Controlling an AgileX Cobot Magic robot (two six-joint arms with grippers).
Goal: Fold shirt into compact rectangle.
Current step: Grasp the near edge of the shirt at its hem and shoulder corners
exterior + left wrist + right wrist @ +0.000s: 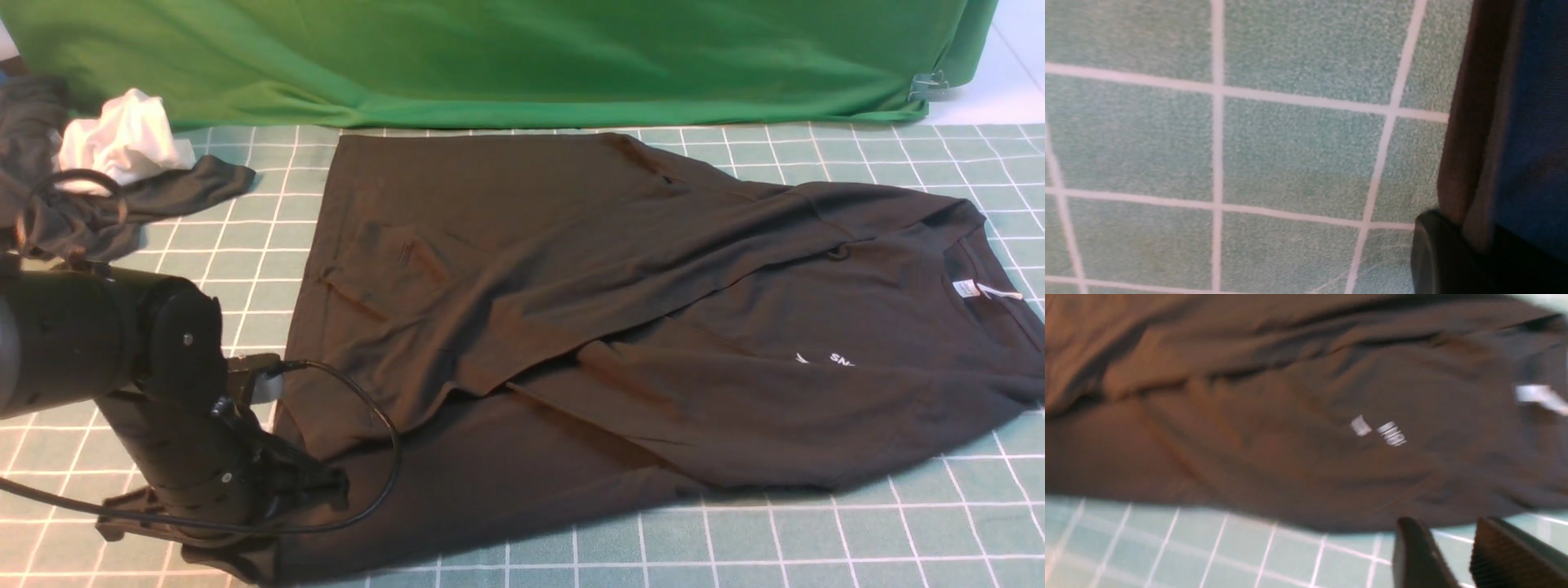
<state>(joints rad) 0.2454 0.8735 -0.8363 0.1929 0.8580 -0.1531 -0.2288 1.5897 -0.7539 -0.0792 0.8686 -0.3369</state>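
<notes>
The black shirt (571,327) lies spread on the grid mat, partly folded over itself, with its collar at the right. Its white logo (833,359) and neck label (966,288) face up. My left gripper (326,490) is low at the shirt's near left corner, shut on the shirt edge (1478,122). In the left wrist view the cloth runs down behind one dark finger (1437,253). The right arm is out of the front view. In its wrist view my right gripper (1453,543) hovers open and empty just off the shirt's (1290,416) near edge, below the logo (1384,430).
A green backdrop cloth (490,57) hangs along the back, with a metal clip (927,84) at its right end. A dark grey garment (122,212) with a white cloth (122,139) lies at the far left. The teal grid mat (816,539) covers the table.
</notes>
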